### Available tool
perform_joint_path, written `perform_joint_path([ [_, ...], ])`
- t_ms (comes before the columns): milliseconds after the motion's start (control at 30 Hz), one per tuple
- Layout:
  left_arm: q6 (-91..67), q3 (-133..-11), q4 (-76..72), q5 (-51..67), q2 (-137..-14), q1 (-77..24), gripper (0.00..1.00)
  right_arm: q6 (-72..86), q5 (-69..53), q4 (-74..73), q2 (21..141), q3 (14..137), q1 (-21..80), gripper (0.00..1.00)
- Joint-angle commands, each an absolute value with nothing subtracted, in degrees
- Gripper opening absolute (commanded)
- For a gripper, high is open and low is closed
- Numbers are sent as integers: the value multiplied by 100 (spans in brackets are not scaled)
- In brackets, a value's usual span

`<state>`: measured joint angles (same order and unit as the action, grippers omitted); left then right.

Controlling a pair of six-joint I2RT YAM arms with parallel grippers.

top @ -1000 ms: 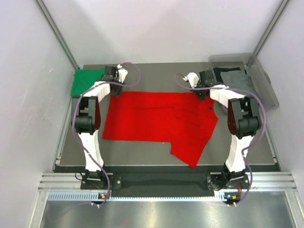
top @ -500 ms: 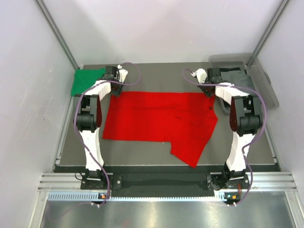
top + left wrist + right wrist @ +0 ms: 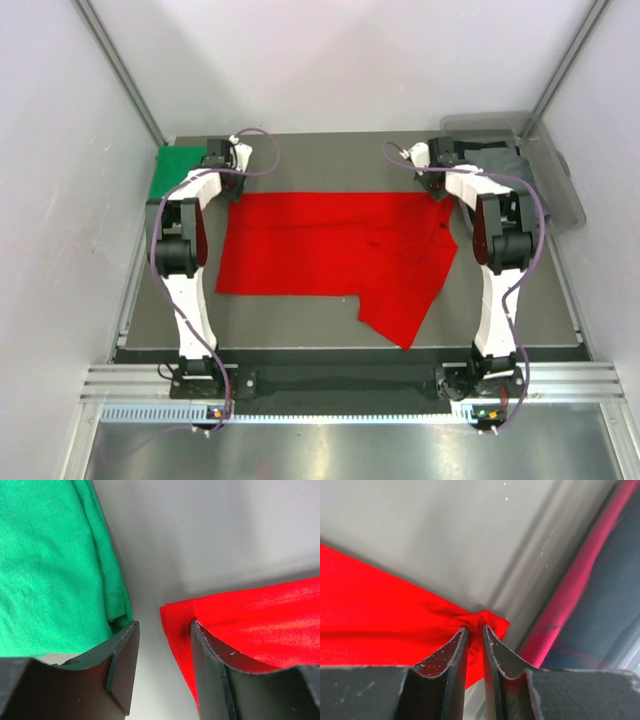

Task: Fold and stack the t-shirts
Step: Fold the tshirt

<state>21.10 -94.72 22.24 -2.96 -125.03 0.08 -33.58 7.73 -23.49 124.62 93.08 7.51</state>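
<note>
1. Left gripper [image 3: 164, 628]: jaws half apart, with the far-left corner of the red t-shirt [image 3: 330, 250] lying in the gap.
2. Right gripper [image 3: 475, 630]: jaws narrow, clamped on the bunched far-right corner of the red t-shirt.
3. Main item, red t-shirt: folded in half lengthwise, flat on the table [image 3: 330, 160].
4. Folded green t-shirt [image 3: 178, 170]: just left of the red t-shirt's far-left corner.
5. Crumpled grey t-shirt [image 3: 500, 160]: in the clear bin [image 3: 560, 190], right of the red t-shirt.

Bright, even overhead light; wrist cams soft-focus up close.
</note>
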Motion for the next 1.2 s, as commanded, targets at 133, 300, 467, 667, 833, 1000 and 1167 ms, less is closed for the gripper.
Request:
perform_joint_path([
  [133, 2136, -9825, 2575, -633, -12999, 167, 50, -3270, 1002, -2610, 13051, 10019, 721, 19],
  [300, 2153, -10072, 2794, -519, -13218, 167, 43, -3278, 993, -2646, 13069, 10020, 729, 19],
  [467, 2285, -10344, 3154, -212, -13394, 167, 29, -3287, 967, -2654, 12964, 9923, 756, 19],
  [667, 2233, -10556, 3481, -61, -13562, 167, 0, -3287, 967, -2681, 12902, 9888, 791, 20],
  [833, 2162, -10687, 3296, -272, -13562, 167, 0, -3261, 1020, -2795, 13113, 10291, 809, 19],
  [1000, 2180, -10793, 3164, -430, -13570, 176, 0, -3234, 1011, -2944, 13333, 10731, 870, 19],
  [1167, 2153, -11012, 3173, -439, -13693, 176, 0, -3226, 1072, -2988, 13456, 10933, 932, 19],
])
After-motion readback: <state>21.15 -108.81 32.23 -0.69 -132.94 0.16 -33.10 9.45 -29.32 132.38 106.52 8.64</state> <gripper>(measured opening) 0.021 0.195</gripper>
